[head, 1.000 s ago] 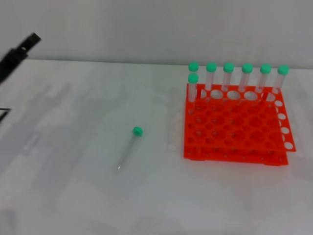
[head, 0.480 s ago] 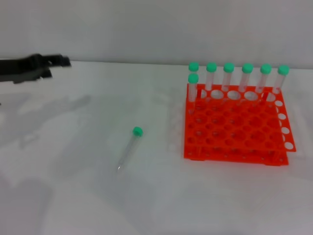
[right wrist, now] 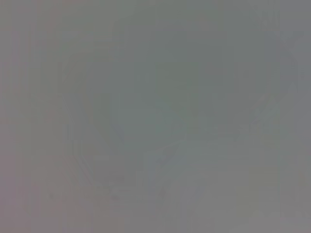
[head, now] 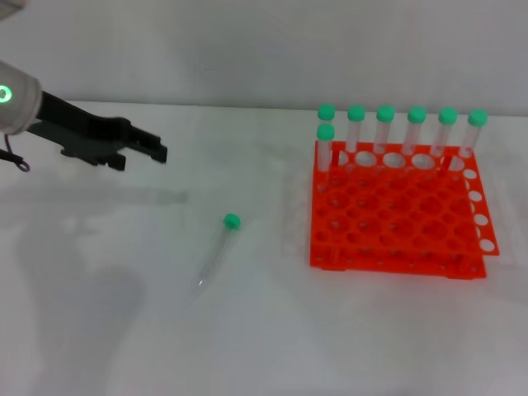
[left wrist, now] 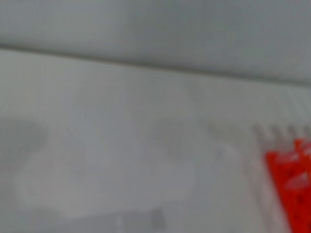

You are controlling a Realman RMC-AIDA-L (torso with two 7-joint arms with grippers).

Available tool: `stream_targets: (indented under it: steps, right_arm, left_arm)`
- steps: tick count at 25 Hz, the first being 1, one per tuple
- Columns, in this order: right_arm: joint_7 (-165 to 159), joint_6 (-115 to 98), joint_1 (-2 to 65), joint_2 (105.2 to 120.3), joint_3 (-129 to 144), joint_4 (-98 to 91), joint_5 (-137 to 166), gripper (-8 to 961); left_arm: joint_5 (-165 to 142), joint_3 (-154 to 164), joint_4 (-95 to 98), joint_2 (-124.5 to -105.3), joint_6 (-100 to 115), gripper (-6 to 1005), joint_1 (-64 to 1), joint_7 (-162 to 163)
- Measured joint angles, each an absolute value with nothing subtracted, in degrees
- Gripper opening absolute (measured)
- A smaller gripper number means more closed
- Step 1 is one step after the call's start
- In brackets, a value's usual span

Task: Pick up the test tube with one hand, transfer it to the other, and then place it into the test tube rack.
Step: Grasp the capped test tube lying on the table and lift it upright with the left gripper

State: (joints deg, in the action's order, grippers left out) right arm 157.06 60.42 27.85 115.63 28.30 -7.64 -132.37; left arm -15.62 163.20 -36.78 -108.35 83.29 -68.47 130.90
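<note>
Test tube [head: 216,251] flat on table, green cap toward rack [head: 396,216], tip nearer, left gripper [head: 157,151] apart, opening unclear

- Head view: bright, even light from above; the white table [head: 264,330] is washed out and nearly merges with the wall behind.
- Shadows are soft and faint: grey patches lie on the table under and beside the left gripper [head: 157,152], and a pale one sits beside the rack [head: 396,216].
- The tube [head: 216,252] is so clear that its body almost vanishes against the table; only its green cap stands out.
- The gripper's edges are slightly smeared.
- Left wrist view: heavily blurred, dimmer and greyer; the rack shows only as a fuzzy red patch.
- Right wrist view: a flat grey field, nothing resolvable.
</note>
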Motion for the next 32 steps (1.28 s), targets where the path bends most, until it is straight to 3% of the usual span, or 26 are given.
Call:
stream_targets:
  steps: [6,11,32]
  right_arm:
    - [157.1,60.3,27.8,115.68,28.3,-7.5,-132.4,858]
    - [157.1,60.4,27.9,115.79,28.3,-6.7,-132.4,858]
    - [156.8,60.5,28.2,115.83,28.3,-6.6,-132.5,857]
  left_arm:
    - [-26.1,163.2,-35.7,-110.43,83.5,825,-73.9,133.7]
    - [-31.8,163.1,-29.8,-110.8,83.2,823,-76.4,136.4]
    - [-44.7,163.1,-22.6,-117.09,72.1,814,-79.2,139.9]
